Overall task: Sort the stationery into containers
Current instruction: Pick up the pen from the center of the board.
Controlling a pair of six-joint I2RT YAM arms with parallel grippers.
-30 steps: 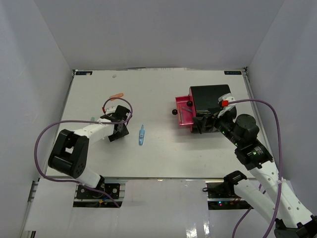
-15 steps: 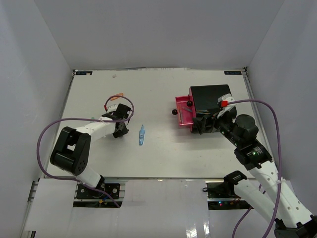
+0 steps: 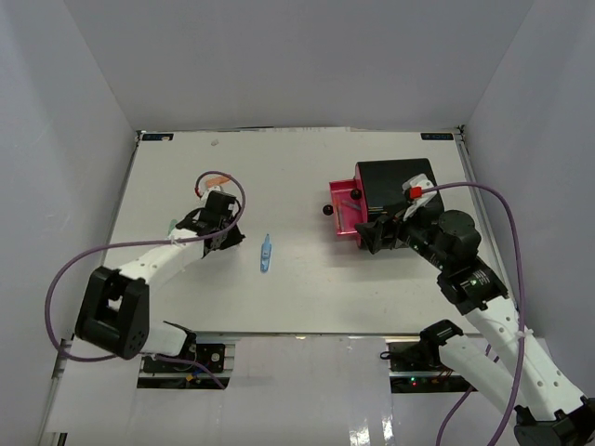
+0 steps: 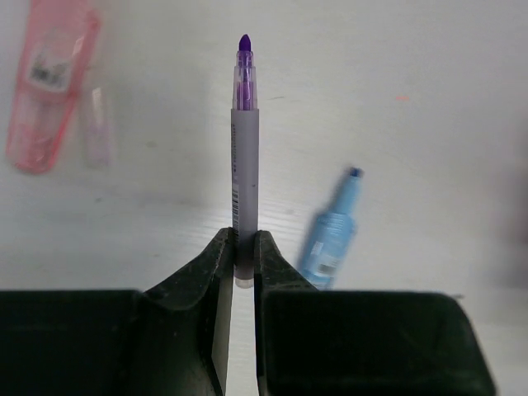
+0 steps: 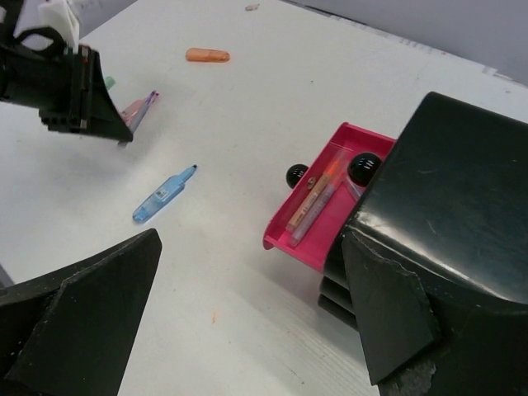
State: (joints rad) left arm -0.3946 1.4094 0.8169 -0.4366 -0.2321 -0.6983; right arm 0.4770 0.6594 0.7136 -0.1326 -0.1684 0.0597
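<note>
Grey pen (image 4: pixel 244 165) pinched in left fingers (image 4: pixel 206 276), pink drawer (image 5: pixel 307 252) open

Your top cam sat high behind both arm bases, looking down on the whole table (image 3: pixel 307 167). Left wrist cam rode low and close, looking out along the left claw (image 4: pixel 243 239) at the table, with the grey pen (image 4: pixel 244 148) filling centre frame. Right wrist cam hung higher and farther back, looking left across the table between the fingers of the right claw (image 5: pixel 247 239), black cabinet (image 5: pixel 462 190) near right. All three caught the light-blue piece (image 3: pixel 267 253). The right wrist view also took in the left claw.
</note>
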